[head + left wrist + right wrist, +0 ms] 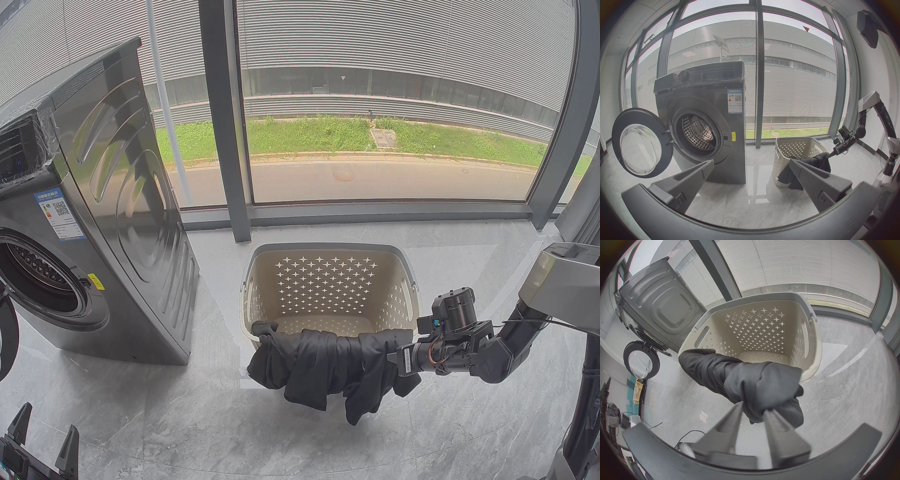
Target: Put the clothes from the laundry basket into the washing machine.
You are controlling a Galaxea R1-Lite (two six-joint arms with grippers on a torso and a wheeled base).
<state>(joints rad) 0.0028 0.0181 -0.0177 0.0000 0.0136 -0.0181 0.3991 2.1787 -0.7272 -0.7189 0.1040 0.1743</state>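
Overhanging laundry basket [328, 247] rim: dark garment [325, 365].

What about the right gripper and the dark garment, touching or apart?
Touching. Right wrist view: the right gripper is partly open on the dark garment at its bunched end.

right end effector [752, 410] partly open at dark garment [762, 380]; left end effector [750, 164] spread, seemingly low

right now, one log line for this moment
right gripper: partly open on dark garment, draped across laundry basket rim | left gripper: open | washing machine door: open
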